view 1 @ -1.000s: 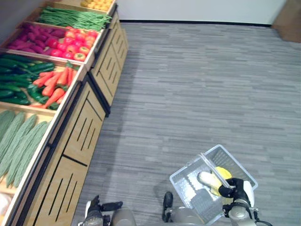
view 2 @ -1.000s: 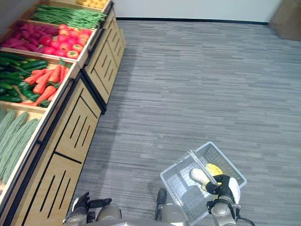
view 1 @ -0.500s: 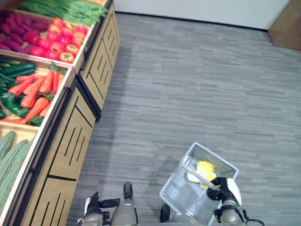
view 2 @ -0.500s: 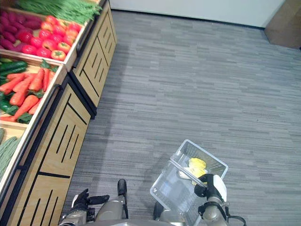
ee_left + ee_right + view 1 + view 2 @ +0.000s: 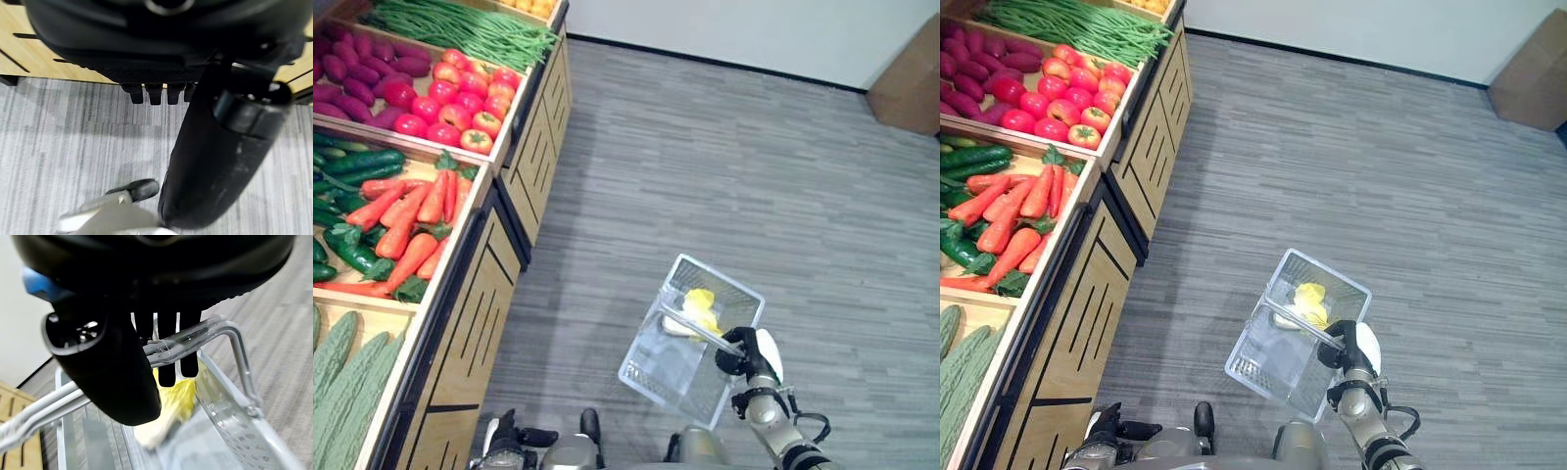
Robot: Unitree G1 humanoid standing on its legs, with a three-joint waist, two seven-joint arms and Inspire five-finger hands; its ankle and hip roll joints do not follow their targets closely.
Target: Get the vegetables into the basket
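Note:
A clear plastic basket (image 5: 656, 372) hangs over the grey floor, right of the produce stand. My right hand (image 5: 751, 354) is shut on its handle (image 5: 195, 340), thumb (image 5: 112, 377) on one side and fingers curled over the other. A yellow vegetable with a pale husk (image 5: 699, 306) lies in the basket's far end, also seen in the right wrist view (image 5: 173, 396). The stand holds carrots (image 5: 411, 220), cucumbers (image 5: 347, 171), tomatoes (image 5: 455, 103), green beans (image 5: 460, 34), purple roots (image 5: 362, 69) and ridged green gourds (image 5: 342, 362). My left hand (image 5: 514, 446) hangs low beside the stand's wooden front, open and holding nothing.
The wooden stand (image 5: 494, 294) with slotted panels runs along the left side. A cardboard box (image 5: 911, 78) stands by the white wall at the far right. Grey plank floor (image 5: 754, 176) spreads out between them.
The camera has shifted, so the stand shows differently. My right hand has carried the basket forward and closer to the stand, still gripping the handle. The left hand hangs as before.

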